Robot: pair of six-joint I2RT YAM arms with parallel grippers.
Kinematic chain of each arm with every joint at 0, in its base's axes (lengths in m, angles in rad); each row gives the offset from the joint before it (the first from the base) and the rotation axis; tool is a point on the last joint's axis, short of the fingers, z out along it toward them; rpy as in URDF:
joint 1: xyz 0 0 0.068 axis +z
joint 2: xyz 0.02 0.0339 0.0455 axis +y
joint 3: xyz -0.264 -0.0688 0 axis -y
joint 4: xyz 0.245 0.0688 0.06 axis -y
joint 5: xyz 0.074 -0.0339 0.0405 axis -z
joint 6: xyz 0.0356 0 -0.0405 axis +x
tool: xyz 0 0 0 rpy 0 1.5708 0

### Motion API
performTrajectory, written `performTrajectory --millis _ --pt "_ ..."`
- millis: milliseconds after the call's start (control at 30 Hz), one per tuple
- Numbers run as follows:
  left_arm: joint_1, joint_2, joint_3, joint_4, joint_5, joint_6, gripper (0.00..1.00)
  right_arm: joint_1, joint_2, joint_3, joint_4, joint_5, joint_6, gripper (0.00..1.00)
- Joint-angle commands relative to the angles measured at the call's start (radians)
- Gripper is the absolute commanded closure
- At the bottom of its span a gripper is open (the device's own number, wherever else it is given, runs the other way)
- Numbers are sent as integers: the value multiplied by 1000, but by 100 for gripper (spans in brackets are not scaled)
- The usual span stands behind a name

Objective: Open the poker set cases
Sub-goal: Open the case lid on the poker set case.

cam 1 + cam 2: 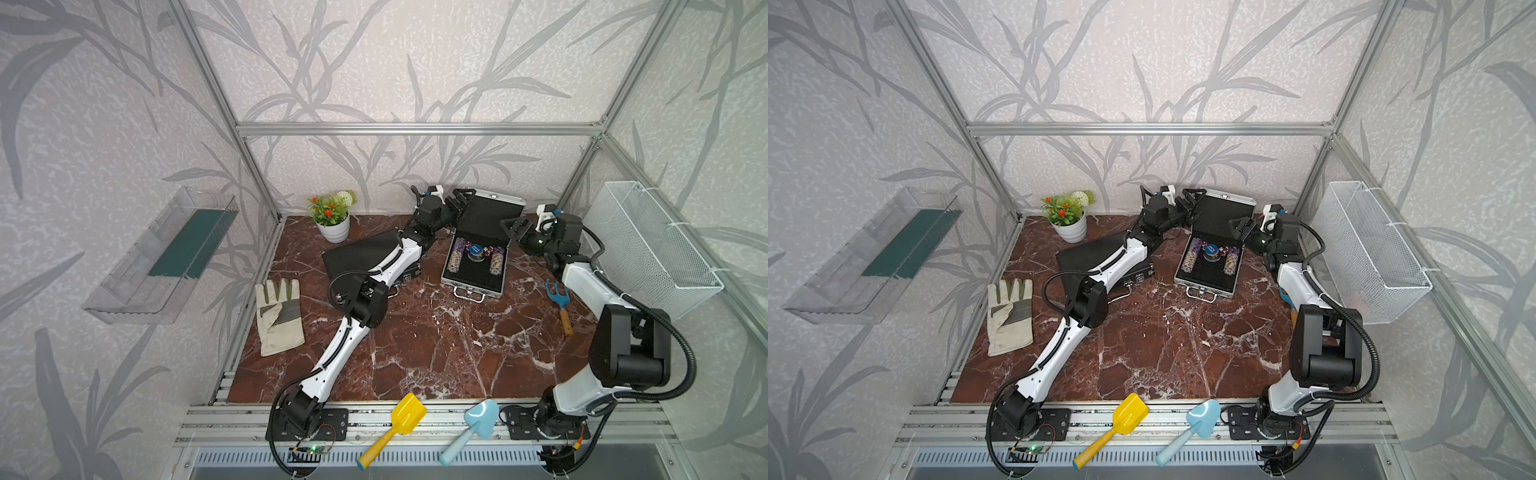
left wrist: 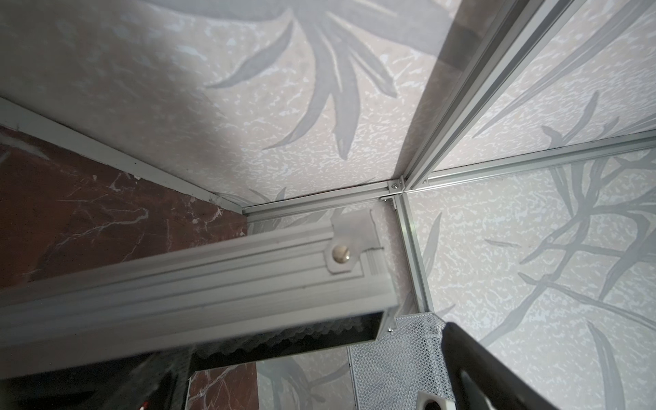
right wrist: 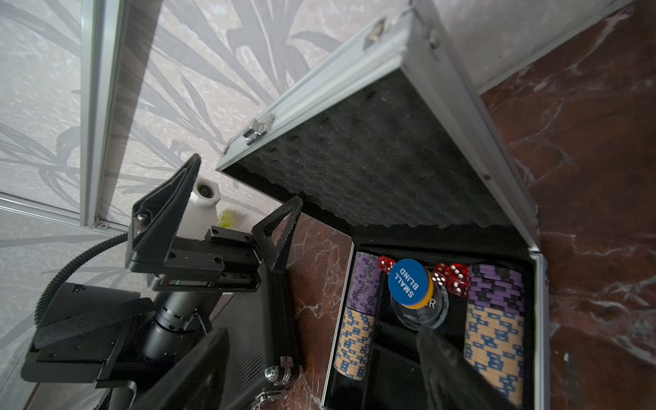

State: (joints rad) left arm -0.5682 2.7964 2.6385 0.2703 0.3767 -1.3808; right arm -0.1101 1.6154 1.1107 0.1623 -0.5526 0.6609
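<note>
Poker set cases seemingly half done: small silver ribbed metal case (image 1: 473,287) at back of red marble tabletop (image 1: 415,353), lid (image 1: 488,218) up, chips (image 3: 495,319) showing; larger black ribbed case (image 1: 353,253) just beside, shut, yet to open. Left gripper (image 1: 461,201) fingers spread beside raised lid; right gripper (image 1: 515,228) spread, empty. Legible: "SMALL BLIND" on blue round button (image 3: 408,282).

Silver case (image 1: 473,286) right of centre, black foam lining. Black ribbed case (image 1: 357,253) centre. Purple and tan chips (image 3: 495,319), blue-marked. Blue disc (image 3: 408,282), white lettering. Red dice (image 3: 456,275), white pips. Red-brown marble table (image 1: 415,353), white veins. Cream-grey glove (image 1: 278,316) left. Yellow shovel (image 1: 409,409), pale blue trowel (image 1: 482,417) bottom.
</note>
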Motion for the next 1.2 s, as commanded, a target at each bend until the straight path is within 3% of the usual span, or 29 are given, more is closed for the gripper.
performTrajectory --millis 0,200,533,933,1167 --pt "5 -93 -51 62 39 17 0 -3 28 15 -25 13 -52 21" --pt "5 -142 -97 58 85 30 0 -3 76 15 -4 10 -43 22" --pt "8 -214 -202 64 129 45 1 -3 218 203 4 -8 14 16" --pt "29 -553 -748 102 73 214 1 -4 343 331 51 -43 114 9" --pt "51 -764 -1009 37 19 352 0 20 306 253 126 -84 157 9"
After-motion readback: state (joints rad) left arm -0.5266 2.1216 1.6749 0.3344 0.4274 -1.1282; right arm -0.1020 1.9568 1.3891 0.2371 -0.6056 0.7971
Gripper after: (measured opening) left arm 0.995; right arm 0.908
